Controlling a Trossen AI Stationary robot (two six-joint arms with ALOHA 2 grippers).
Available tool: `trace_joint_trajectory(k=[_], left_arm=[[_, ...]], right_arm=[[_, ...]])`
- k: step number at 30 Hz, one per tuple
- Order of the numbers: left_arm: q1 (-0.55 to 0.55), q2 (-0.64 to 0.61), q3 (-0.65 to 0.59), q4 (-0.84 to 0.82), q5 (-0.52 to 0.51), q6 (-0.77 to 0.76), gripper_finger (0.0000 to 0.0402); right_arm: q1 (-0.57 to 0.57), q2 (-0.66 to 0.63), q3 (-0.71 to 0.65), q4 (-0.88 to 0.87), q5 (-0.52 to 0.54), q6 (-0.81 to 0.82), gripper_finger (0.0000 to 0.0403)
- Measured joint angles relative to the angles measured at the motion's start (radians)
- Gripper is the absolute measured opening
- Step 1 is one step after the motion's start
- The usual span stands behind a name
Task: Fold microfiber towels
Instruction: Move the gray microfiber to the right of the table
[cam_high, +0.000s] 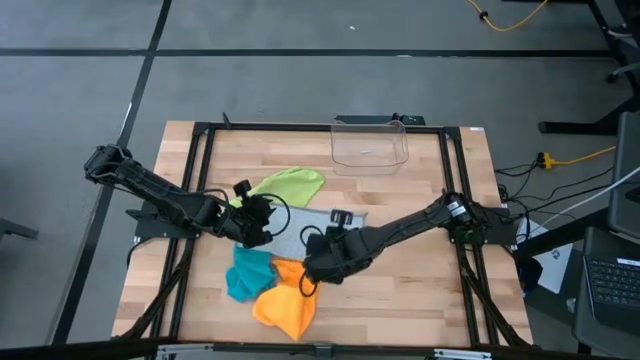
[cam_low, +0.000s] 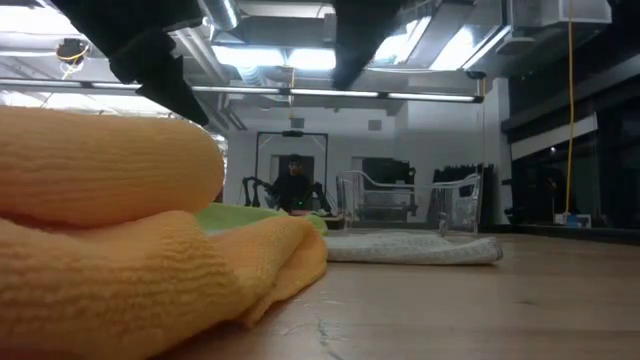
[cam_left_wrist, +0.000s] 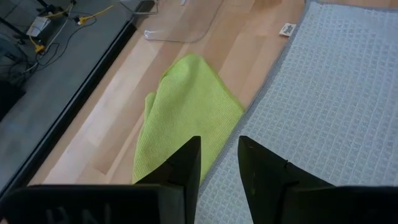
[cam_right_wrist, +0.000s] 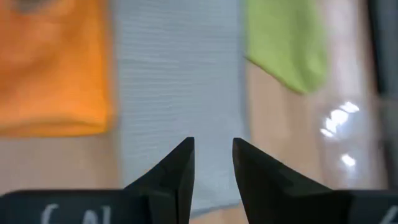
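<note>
Showing only overhead: teal towel (cam_high: 247, 275) beside orange towel (cam_high: 285, 305). Both arms reach inward over grey towel (cam_high: 305, 228); left pincer (cam_left_wrist: 219, 163) and right pincer (cam_right_wrist: 212, 163) slightly apart, empty. Green towel (cam_high: 290, 186) adjoins.

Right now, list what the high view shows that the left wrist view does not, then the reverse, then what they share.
Only the high view shows the teal towel, the orange towel, and the right gripper over the grey towel. Only the left wrist view shows the left gripper with its fingers parted over the grey towel's edge, holding nothing, and the white tag. Both show the green towel, the grey towel and the clear bin.
</note>
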Motion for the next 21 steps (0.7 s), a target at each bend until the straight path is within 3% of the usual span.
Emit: trace_joint_trajectory(k=[4, 7, 13, 15, 18, 21], left_arm=[[0.000, 0.000, 0.000, 0.000, 0.000, -0.022, 0.0098], [0.000, 0.000, 0.000, 0.000, 0.000, -0.022, 0.0098], [0.000, 0.000, 0.000, 0.004, 0.000, -0.023, 0.0098], [0.000, 0.000, 0.000, 0.004, 0.007, -0.023, 0.0098], [0.000, 0.000, 0.000, 0.003, 0.015, -0.024, 0.0098], [0.000, 0.000, 0.000, 0.003, 0.028, -0.024, 0.0098]], right_arm=[[-0.029, 0.002, -0.071, -0.144, 0.186, 0.153, 0.0112], [-0.085, 0.002, -0.128, -0.232, 0.267, 0.346, 0.0112], [-0.232, -0.046, -0.250, -0.229, 0.215, 0.434, 0.0112], [-0.288, -0.064, -0.297, -0.219, 0.126, 0.443, 0.0112], [-0.354, -0.096, -0.354, -0.215, -0.093, 0.442, 0.0112], [-0.362, -0.108, -0.412, -0.174, -0.294, 0.343, 0.0112]])
